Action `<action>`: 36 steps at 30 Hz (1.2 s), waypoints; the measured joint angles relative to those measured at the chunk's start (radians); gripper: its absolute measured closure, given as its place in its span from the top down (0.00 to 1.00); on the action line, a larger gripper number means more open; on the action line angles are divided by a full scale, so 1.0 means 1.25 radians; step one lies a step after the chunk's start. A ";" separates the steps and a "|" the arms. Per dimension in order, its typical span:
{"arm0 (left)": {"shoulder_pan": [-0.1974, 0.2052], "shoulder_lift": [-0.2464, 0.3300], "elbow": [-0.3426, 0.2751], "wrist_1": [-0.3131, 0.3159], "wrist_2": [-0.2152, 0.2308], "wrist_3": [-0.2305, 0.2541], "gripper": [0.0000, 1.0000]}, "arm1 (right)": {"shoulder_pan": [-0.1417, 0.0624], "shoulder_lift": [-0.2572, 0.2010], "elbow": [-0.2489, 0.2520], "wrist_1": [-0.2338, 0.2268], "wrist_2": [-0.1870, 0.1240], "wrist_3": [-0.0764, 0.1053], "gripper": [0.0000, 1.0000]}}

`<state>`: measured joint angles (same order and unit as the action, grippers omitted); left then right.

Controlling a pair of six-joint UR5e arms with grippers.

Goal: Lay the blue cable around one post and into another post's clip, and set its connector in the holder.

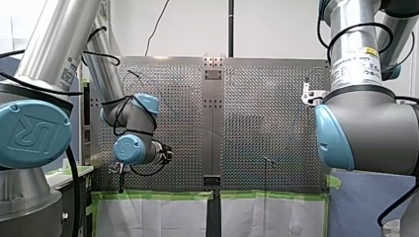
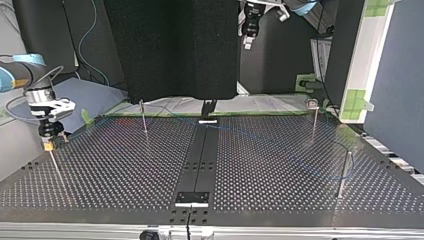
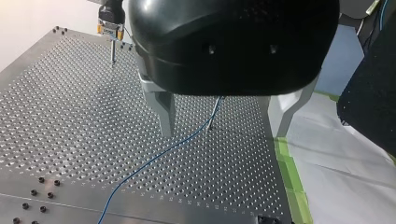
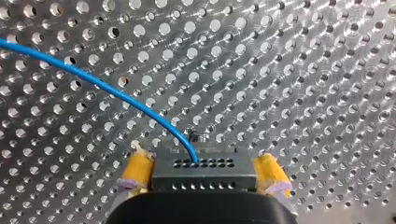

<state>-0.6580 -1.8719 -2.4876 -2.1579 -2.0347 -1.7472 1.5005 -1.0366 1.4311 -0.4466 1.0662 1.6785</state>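
Blue cable [image 3: 156, 157]: lay slack on a perforated metal table [image 3: 70, 116] edged with green tape [image 3: 292, 177] and white sheeting [image 3: 345, 177], with a black cloth [image 2: 170, 50] hung behind it in the top view. Ran on a long diagonal in the left wrist view, from beside a thin post [image 3: 211, 122] under my left gripper [image 3: 224, 133] and out across the table. Ended in a dark connector [image 4: 224, 175], set crosswise between the yellow pads [image 4: 135, 170] of my right gripper [image 4: 203, 161], which clamped its two ends. Left the connector's top and curved away ahead of that gripper. Found my left gripper's metal fingers [image 3: 164, 112] spread wide apart, holding nothing.
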 joint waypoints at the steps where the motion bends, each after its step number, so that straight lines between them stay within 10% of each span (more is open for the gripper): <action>1: 0.000 0.000 0.000 0.000 0.000 0.000 1.00 | 0.000 0.000 0.000 0.000 0.000 0.000 1.00; 36: 0.000 0.000 -0.004 -0.005 -0.010 0.009 1.00 | 0.001 0.000 0.001 0.001 0.049 0.000 1.00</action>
<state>-0.6582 -1.8719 -2.4931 -2.1644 -2.0468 -1.7365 1.5019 -1.0364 1.4320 -0.4458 1.1270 1.6785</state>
